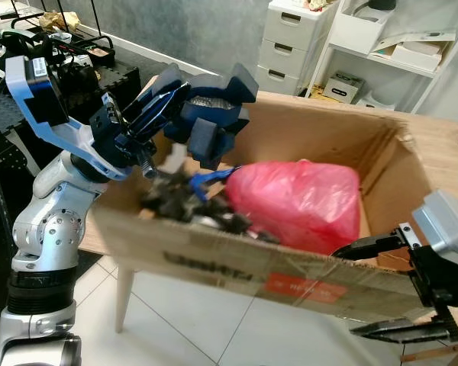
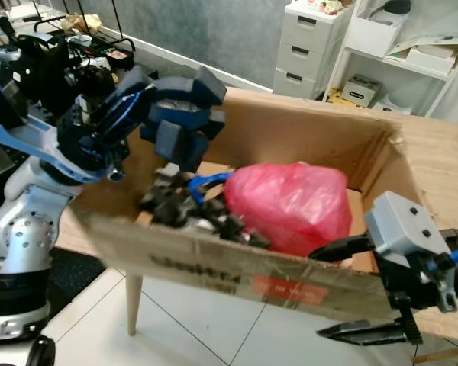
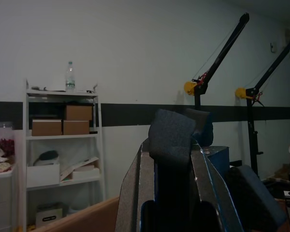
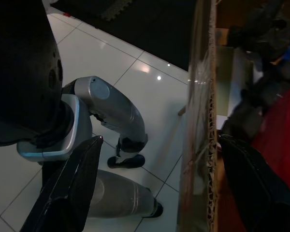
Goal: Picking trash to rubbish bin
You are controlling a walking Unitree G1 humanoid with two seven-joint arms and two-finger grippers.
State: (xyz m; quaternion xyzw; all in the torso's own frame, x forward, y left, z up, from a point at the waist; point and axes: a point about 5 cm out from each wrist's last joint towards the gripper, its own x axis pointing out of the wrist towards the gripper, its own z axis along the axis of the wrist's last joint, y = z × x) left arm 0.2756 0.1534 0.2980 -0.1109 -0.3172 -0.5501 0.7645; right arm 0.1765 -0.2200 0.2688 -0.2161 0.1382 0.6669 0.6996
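Observation:
A large cardboard box [image 1: 214, 259] stands on a wooden table and holds a red plastic bag [image 1: 298, 202] and a heap of dark scraps [image 1: 175, 200]. Above the box's left end, my left gripper [image 1: 162, 103] is shut on a clump of dark blue foam pieces [image 1: 214, 114]. In the left wrist view the foam [image 3: 171, 140] sits wedged between both fingers. My right gripper [image 1: 378, 290] is open at the box's front right corner. One finger is inside the box and one outside. The cardboard wall [image 4: 203, 121] runs between its fingers [image 4: 72, 188].
The wooden table [image 1: 443, 152] stretches to the right behind the box, and its leg [image 1: 124, 293] stands on white floor tiles. A white drawer unit [image 1: 290, 38] and a white shelf [image 1: 397, 46] stand at the back. A black rack [image 1: 69, 61] with clutter is at the far left.

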